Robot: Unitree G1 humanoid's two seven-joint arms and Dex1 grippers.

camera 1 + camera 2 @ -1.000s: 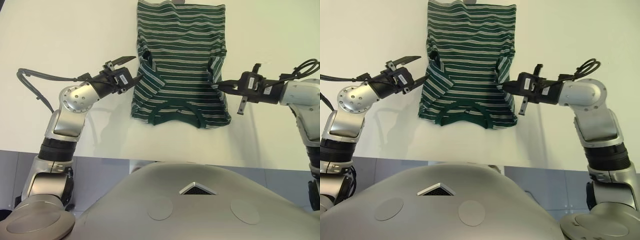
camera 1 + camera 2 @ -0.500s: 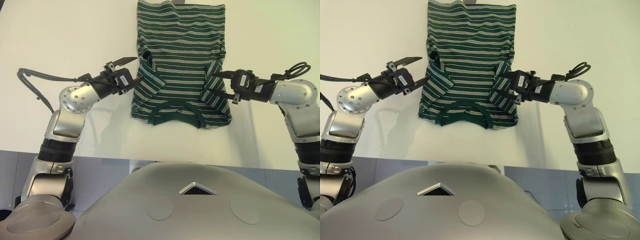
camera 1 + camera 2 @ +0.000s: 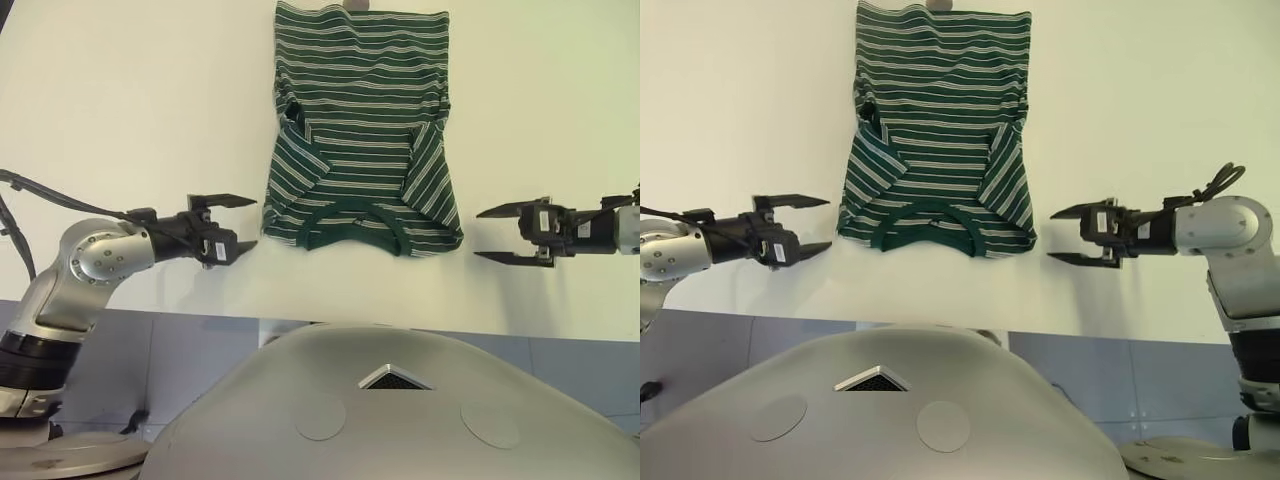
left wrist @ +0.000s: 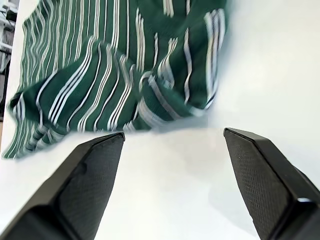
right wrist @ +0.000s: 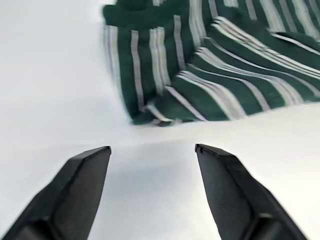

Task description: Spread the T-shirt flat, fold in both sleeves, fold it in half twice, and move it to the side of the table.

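A dark green T-shirt (image 3: pixel 360 130) with white stripes lies on the white table (image 3: pixel 120 110), collar toward the near edge, both sleeves folded in over its body. My left gripper (image 3: pixel 232 221) stands open just off the shirt's near left corner, nothing between its fingers. My right gripper (image 3: pixel 487 233) is open too, a short way off the near right corner. In the left wrist view the shirt's corner (image 4: pixel 125 75) lies beyond the open gripper (image 4: pixel 172 137). The right wrist view has the other shirt corner (image 5: pixel 200 70) ahead of its open gripper (image 5: pixel 152 149).
Bare white tabletop stretches to both sides of the shirt. The table's near edge (image 3: pixel 330 322) runs just behind both grippers, with grey floor below it.
The right gripper let go of the right sleeve, which now lies folded in. Both grippers drew back toward the table's near edge and outward, away from the shirt.
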